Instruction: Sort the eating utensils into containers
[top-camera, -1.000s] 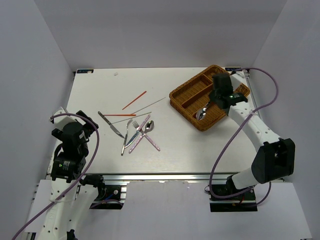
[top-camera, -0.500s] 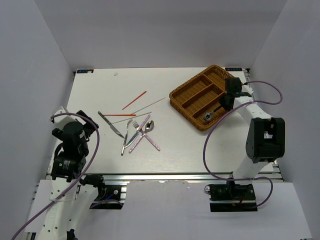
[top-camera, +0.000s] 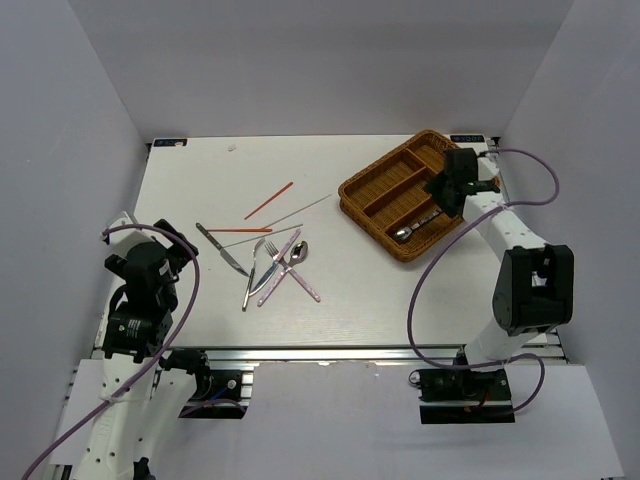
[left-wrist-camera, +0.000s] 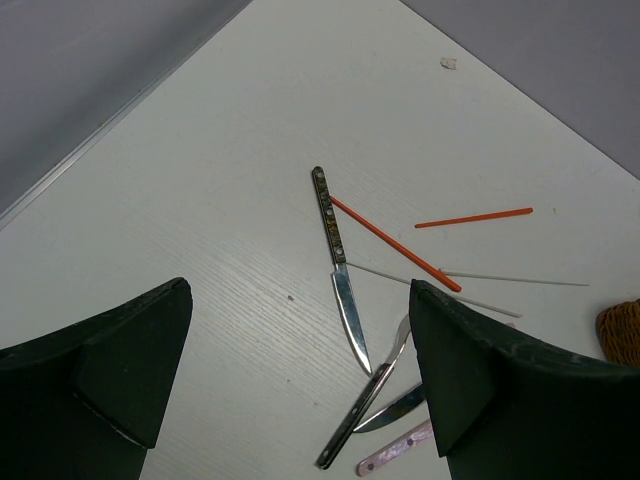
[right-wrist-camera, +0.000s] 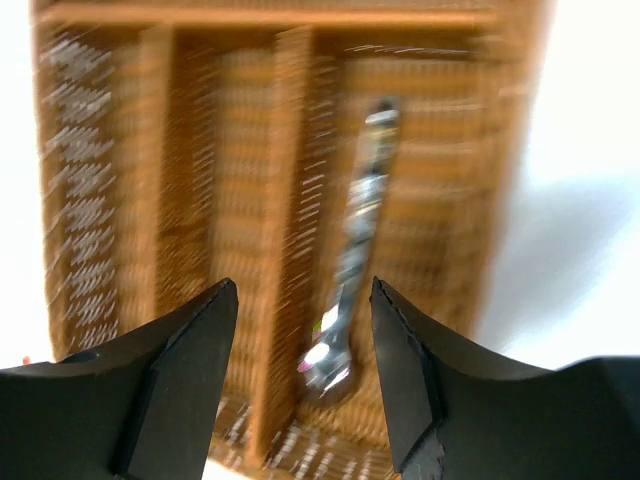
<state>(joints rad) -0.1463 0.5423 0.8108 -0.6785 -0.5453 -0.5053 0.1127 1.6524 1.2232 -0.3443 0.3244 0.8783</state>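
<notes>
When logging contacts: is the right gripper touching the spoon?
Apart. Right wrist view: spoon lies in the tray, wicker showing between it and fingers of the right gripper.

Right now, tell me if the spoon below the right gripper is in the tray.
In: the spoon lies flat in the tray, near-side compartment.

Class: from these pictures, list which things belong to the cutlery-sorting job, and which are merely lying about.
Belong to the job: brown woven wicker tray; silver metal spoon lying in it; heap of silver and pink-handled cutlery; thin red-orange chopsticks; thin pale chopsticks.
Lying about: small white scrap near the white table's far edge.
</notes>
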